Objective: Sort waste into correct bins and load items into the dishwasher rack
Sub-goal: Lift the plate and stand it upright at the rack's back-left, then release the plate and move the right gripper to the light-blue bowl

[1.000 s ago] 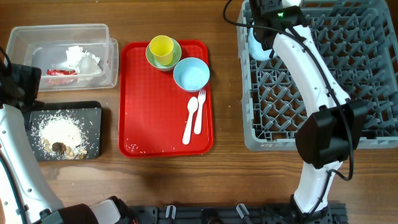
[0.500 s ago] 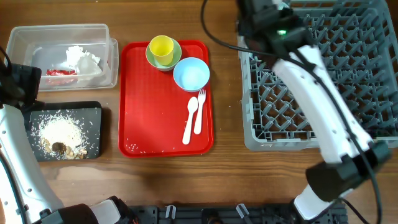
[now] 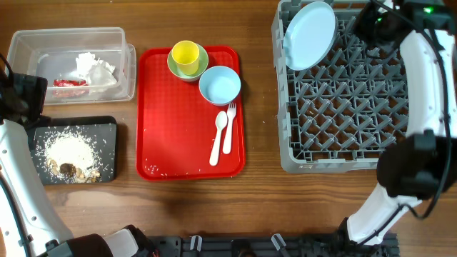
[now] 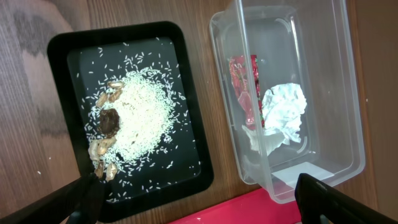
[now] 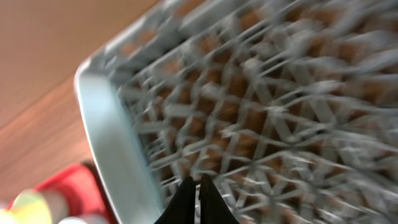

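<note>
The pale blue plate (image 3: 309, 34) is leaning in the grey dishwasher rack's (image 3: 357, 128) far left corner; my right pincer (image 5: 198, 182) is hovering over the lattice, pinched shut on nothing; my left pincer (image 4: 198, 183) is gaping wide above the bins. The napkin (image 4: 283, 109) and wrapper (image 4: 245, 87) are lying in the clear tub (image 4: 292, 18), scraps (image 4: 109, 121) in the black tray (image 4: 74, 50); blue bowl (image 3: 219, 85), yellow cup (image 3: 186, 56) in the green bowl (image 3: 175, 68), fork (image 3: 229, 128) and spoon (image 3: 218, 139) are waiting on the red tray (image 3: 175, 128).

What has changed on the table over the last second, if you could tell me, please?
The right gripper released the pale blue plate, which now leans in the grey rack's top-left corner in the overhead view, and swung right across the rack, jaws shut and empty. Unchanged: the cup, bowls, fork and spoon on the red tray, the waste in the tub and black tray, and the open left gripper.
</note>
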### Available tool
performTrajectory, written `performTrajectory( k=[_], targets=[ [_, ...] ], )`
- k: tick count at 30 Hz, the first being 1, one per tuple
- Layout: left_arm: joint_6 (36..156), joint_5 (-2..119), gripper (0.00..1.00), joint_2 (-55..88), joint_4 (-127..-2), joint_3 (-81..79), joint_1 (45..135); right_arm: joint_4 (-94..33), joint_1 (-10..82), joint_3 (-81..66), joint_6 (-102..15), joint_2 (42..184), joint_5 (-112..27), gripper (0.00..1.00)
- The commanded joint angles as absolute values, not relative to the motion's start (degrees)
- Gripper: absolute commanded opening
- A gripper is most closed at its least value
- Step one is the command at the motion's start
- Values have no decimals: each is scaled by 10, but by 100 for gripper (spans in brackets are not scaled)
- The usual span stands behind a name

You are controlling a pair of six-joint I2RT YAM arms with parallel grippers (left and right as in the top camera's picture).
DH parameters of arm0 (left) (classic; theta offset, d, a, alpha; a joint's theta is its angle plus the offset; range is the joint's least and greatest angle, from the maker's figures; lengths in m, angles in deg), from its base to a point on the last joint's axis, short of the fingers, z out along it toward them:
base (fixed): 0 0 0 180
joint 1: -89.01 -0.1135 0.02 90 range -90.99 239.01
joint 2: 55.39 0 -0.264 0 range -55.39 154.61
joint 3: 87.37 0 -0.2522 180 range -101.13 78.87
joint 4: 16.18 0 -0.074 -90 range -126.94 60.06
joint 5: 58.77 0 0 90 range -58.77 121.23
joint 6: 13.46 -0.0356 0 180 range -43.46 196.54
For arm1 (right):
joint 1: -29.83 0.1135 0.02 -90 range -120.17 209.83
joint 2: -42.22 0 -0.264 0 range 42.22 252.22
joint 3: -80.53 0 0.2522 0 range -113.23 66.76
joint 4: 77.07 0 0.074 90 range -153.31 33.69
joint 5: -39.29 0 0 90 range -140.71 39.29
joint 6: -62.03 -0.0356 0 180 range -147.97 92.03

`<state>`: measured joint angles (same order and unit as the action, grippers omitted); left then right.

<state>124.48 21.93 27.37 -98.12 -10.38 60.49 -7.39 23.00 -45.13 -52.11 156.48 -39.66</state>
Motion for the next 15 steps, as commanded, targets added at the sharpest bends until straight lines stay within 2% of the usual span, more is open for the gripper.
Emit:
performTrajectory(
  k=[1, 8, 11, 15],
  targets=[
    [1252, 216, 100, 275, -981, -103, 602, -85, 233, -452, -507, 1613, -248, 7],
    [1252, 216, 100, 275, -981, -103, 602, -104, 236, -454, -485, 1568, -160, 4],
    [1252, 216, 100, 275, -981, -103, 602, -110, 236, -454, -445, 1523, -93, 6],
    [1252, 216, 100, 275, -981, -103, 602, -96, 246, -454, -437, 1469, -82, 8]
  ],
)
